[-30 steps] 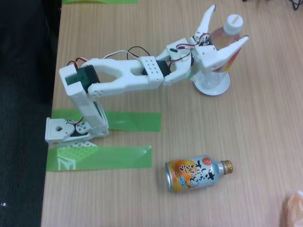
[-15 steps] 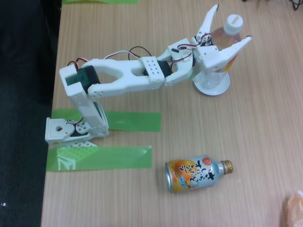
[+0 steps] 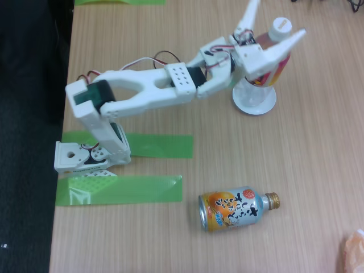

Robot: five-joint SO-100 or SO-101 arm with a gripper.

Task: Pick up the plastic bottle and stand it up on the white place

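Upright, the plastic bottle [image 3: 275, 48] (white cap on) stands on the white place [image 3: 254, 101], claw [image 3: 277, 20] spread wide

Hobby lab bench: wooden table [image 3: 318, 170], green tape strips [image 3: 119, 189].

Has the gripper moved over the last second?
Yes. The open white gripper has lifted toward the picture's top, clear of the round white plate, where the clear plastic bottle stands.

In the fixed view, the plastic bottle [image 3: 277, 50] stands on the white place [image 3: 254, 100] at far right; a can-bottle [image 3: 234, 208] lies nearer.
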